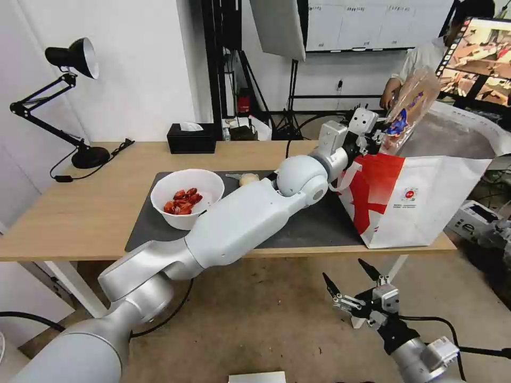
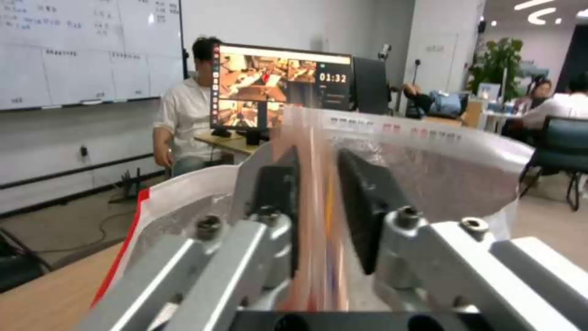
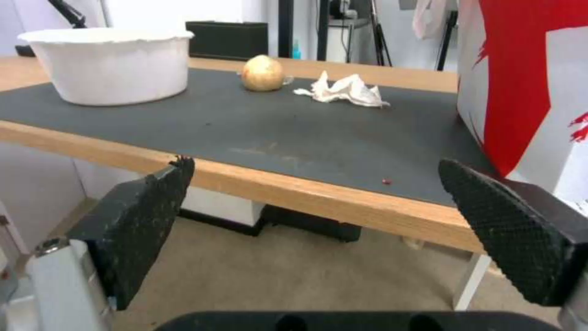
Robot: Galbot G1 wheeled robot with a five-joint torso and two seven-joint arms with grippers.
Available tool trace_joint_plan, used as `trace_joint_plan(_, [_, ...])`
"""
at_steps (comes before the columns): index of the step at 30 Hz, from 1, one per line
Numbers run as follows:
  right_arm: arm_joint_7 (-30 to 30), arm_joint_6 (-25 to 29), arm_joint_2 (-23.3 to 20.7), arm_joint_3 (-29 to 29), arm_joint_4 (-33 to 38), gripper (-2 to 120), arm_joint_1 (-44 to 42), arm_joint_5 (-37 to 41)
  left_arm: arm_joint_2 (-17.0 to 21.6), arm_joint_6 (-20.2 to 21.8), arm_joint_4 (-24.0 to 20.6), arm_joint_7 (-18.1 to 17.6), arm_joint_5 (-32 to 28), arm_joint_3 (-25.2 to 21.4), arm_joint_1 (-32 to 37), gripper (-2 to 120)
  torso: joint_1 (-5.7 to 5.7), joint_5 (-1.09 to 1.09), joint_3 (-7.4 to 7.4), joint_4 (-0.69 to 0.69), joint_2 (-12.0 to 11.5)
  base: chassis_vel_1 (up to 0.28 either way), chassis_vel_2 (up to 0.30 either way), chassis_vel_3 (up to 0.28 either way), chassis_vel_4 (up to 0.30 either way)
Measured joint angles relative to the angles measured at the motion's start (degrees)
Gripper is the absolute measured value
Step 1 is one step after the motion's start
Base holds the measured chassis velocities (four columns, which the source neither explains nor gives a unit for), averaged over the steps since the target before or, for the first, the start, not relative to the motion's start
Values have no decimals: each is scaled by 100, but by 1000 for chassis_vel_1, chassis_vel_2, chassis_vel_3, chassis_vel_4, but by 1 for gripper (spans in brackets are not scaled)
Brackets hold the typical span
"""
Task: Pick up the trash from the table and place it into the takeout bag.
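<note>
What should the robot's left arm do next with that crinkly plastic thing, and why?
Probably lower it a little, then let go. The left gripper is shut on the clear plastic bag, held just above the takeout bag's open top.

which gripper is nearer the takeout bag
Left. The left gripper holds a clear plastic bag right above the takeout bag; the right gripper hangs open below the table.

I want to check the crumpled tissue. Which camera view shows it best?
The right wrist view: the crumpled tissue lies unobstructed on the mat. In the head view the left arm covers that spot. The left wrist view faces the takeout bag instead.
</note>
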Motion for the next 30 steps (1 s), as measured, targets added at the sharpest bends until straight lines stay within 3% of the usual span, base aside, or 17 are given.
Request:
trace_joint_plan(9, [9, -24, 8, -13, 34, 100, 9, 0, 226, 20, -339, -201, -550, -184, 41, 56, 0, 0, 0, -1, 0, 0, 0, 0, 0])
trace_joint_plan(11, [11, -26, 8, -11, 84, 100, -6, 0, 509, 8, -668, -267, -686, -329, 115, 69, 0, -1, 0, 0, 0, 0, 0, 0, 0])
trace_joint_plan(16, [17, -28, 4, -7, 119, 100, -11, 0, 878, -1, -1045, -324, -735, -524, 270, 80, 0, -2, 0, 2, 0, 0, 0, 0, 0])
trace_joint_plan(19, [31, -31, 1, -8, 124, 100, 5, 0, 1525, -52, -1626, -336, -702, -811, 711, 96, 0, -2, 0, 0, 0, 0, 0, 0, 0])
trace_joint_plan(30, [57, -32, -10, -59, 107, 100, 110, -6, 2616, -105, -2800, -162, -324, -1694, 2091, 100, -1, -2, 0, 0, 0, 0, 0, 0, 0])
